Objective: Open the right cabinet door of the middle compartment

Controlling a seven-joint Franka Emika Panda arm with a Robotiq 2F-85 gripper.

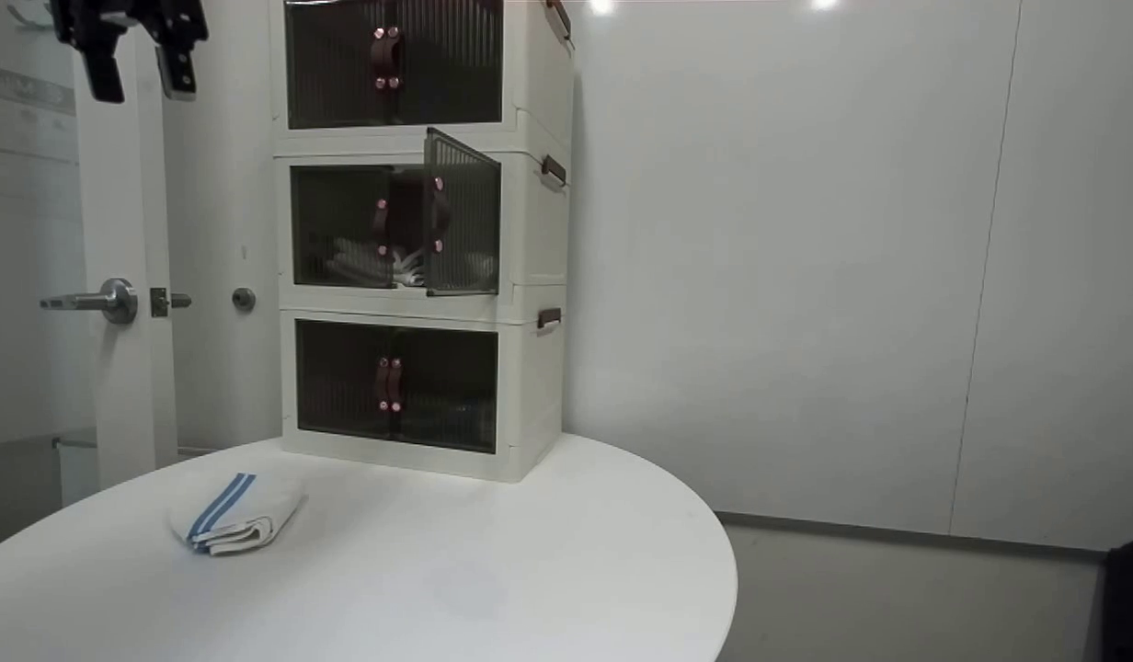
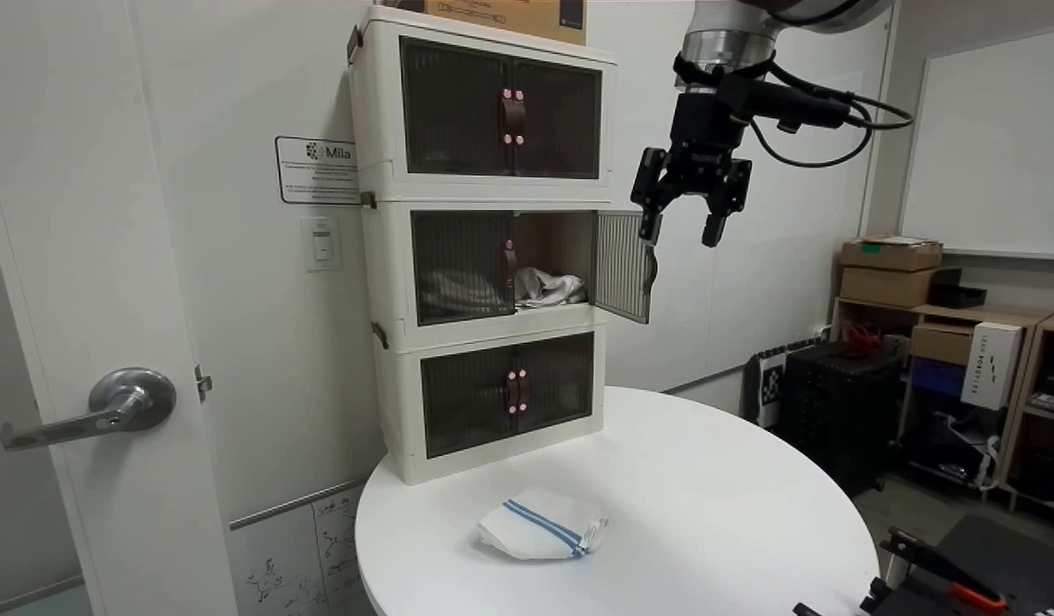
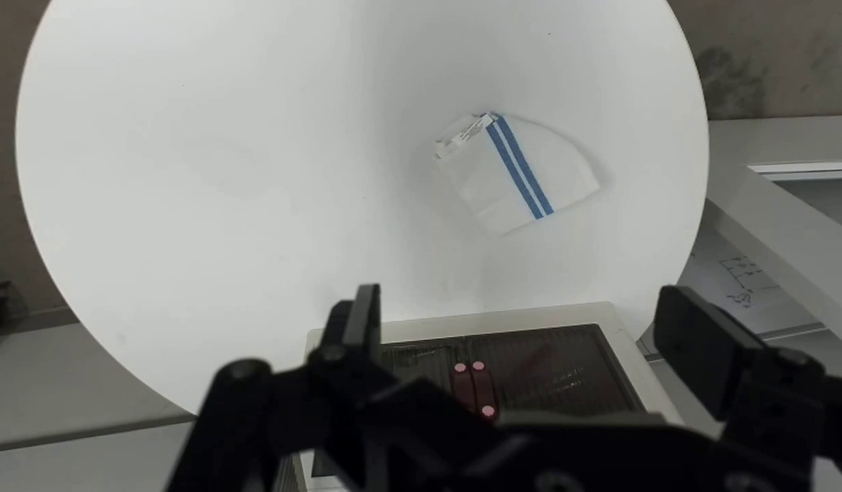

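Observation:
The right cabinet door (image 1: 463,221) of the middle compartment (image 1: 534,230) stands swung outward on its right-hand hinge, a ribbed tinted panel with a dark red strap handle. It also shows open in an exterior view (image 2: 623,267). Its left twin (image 2: 461,265) is closed. White cloth (image 2: 546,288) lies inside, seen through the opening. My gripper (image 2: 681,244) hangs in the air in front of the cabinet, pointing down, fingers apart and empty. It shows at the upper left in an exterior view (image 1: 143,97). In the wrist view its fingers (image 3: 520,290) are spread wide; I cannot pick out the open door there.
The closed top tier (image 2: 501,107) and closed bottom tier (image 2: 510,393) sit above and below. A folded white towel (image 2: 540,524) with blue stripes lies on the round white table (image 2: 707,479). A cardboard box (image 2: 506,15) rests on the cabinet. A room door (image 2: 91,342) stands beside it.

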